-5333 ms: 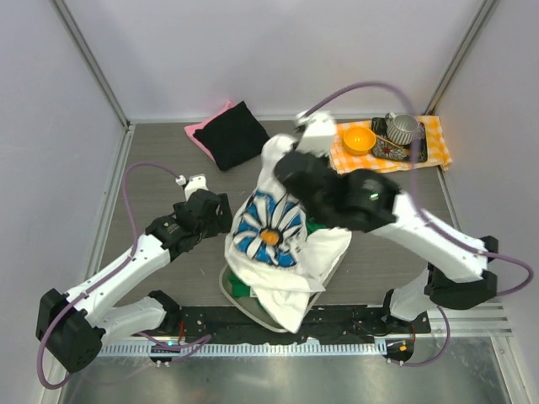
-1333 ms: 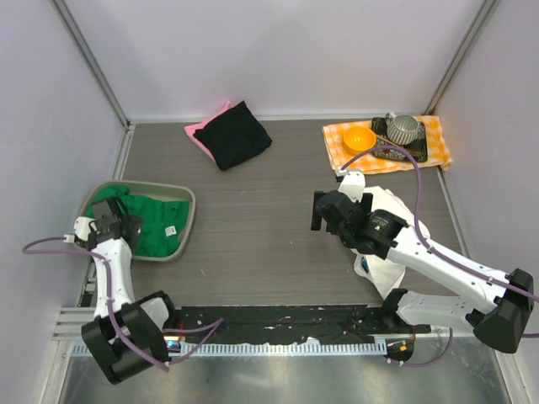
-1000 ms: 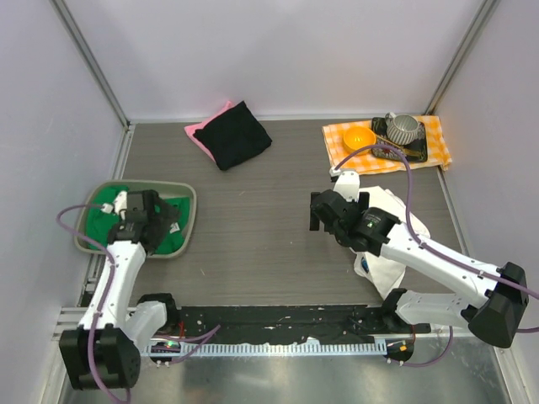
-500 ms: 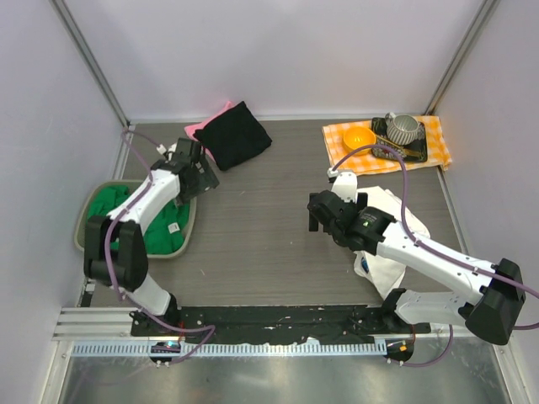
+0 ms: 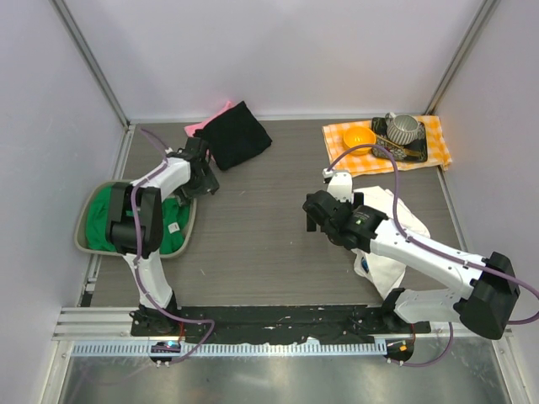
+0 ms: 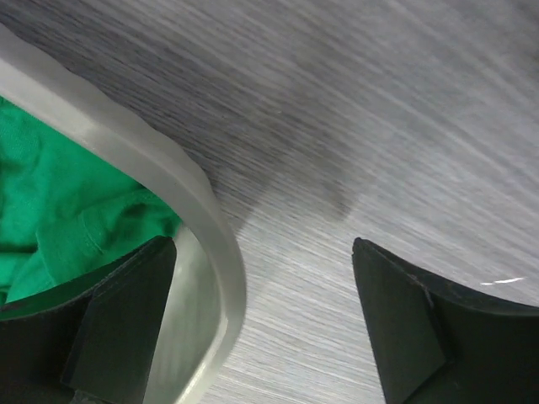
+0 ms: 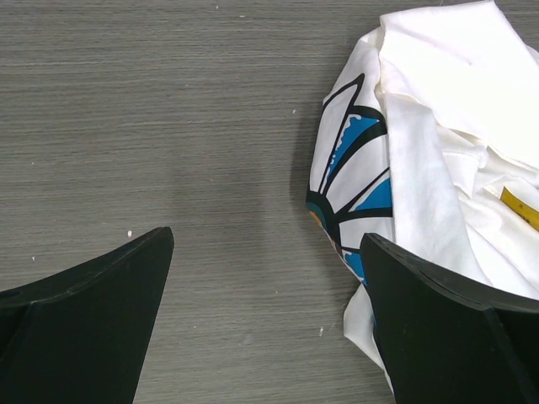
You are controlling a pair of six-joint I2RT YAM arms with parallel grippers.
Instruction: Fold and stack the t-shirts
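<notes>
**Shirts parted, both arms empty**

Grey wood-grain counter (image 5: 253, 244) fills a white-walled booth. Seconds ago the right arm held the daisy-print t-shirt (image 5: 396, 215) up over a grey plastic basin (image 5: 190, 220) at the middle of the near edge. Now that shirt lies crumpled on the counter at the right, and the basin sits at the left with the green t-shirt (image 5: 105, 223) bunched inside.

The left pincer (image 5: 202, 177) has swung from the basin's outer side to its far right corner. Its wrist view shows the jaws spread, with the rim between them. The right pincer (image 5: 310, 215) hangs just left of the daisy shirt, its jaws also spread and empty.

The black t-shirt (image 5: 237, 135) lies folded on the pink t-shirt (image 5: 196, 129) at the far edge, so my judgement is that two are stacked and two remain. The daisy shirt looks the next to be flattened.

A white tag (image 5: 171, 229) on the green shirt and a yellow tag (image 7: 522, 208) on the daisy shirt show no readable writing. The checked cloth (image 5: 436, 143) and the orange bowl (image 5: 360, 138) on it sit apart at the far right.
</notes>
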